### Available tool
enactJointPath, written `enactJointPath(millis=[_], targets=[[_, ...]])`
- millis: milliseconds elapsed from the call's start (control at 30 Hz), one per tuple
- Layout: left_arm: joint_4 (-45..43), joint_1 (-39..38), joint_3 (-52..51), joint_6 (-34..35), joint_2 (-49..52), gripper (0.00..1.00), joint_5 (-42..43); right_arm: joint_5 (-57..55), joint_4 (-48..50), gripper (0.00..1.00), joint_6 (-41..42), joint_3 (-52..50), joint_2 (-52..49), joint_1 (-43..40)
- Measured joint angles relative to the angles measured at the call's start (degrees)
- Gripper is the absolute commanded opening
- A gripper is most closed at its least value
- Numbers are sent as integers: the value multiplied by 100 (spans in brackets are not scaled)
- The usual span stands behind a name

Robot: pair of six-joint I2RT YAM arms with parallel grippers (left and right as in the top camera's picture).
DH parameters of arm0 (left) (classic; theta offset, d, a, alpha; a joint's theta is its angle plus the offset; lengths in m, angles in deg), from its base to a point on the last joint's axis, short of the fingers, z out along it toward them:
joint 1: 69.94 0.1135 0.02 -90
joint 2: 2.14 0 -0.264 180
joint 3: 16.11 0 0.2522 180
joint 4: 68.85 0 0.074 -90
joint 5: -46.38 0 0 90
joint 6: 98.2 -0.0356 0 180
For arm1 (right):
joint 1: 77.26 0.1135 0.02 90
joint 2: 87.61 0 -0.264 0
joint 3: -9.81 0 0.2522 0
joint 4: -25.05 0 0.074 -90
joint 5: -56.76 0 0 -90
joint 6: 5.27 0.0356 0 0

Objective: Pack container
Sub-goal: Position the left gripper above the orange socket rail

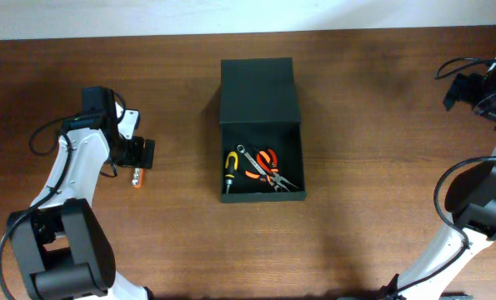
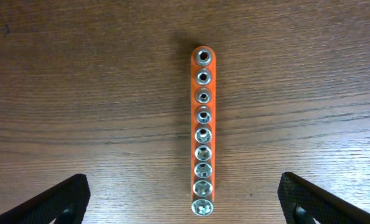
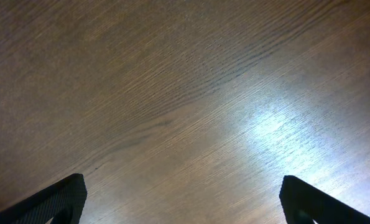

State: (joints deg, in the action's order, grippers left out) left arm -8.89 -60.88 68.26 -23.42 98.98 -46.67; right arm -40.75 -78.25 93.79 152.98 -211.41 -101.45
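The dark green-black container (image 1: 291, 195) stands open at the table's middle, its flap lid (image 1: 258, 90) folded back on the far side. Inside lie a yellow-handled screwdriver (image 1: 230, 171), a wrench (image 1: 248, 159) and orange-handled pliers (image 1: 268, 167). An orange socket rail with several chrome sockets (image 2: 203, 129) lies on the table left of the container, also seen from overhead (image 1: 137, 177). My left gripper (image 2: 185, 205) is open, hovering over the rail with its near end between the fingers. My right gripper (image 3: 183, 202) is open and empty over bare wood at the far right.
The wooden table (image 1: 381, 125) runs to a pale wall at the back edge. Black cables hang by the right arm (image 1: 473, 87) at the far right.
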Motion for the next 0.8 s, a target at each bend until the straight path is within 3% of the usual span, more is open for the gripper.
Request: enactJointPath(millis=[333,800], targets=[[11,0,68,4,310,99,-319,0,0,99,-2,0,-2,-2],[173,-7,387,24,798,99,219,0,0,99,0,0,-2,0]])
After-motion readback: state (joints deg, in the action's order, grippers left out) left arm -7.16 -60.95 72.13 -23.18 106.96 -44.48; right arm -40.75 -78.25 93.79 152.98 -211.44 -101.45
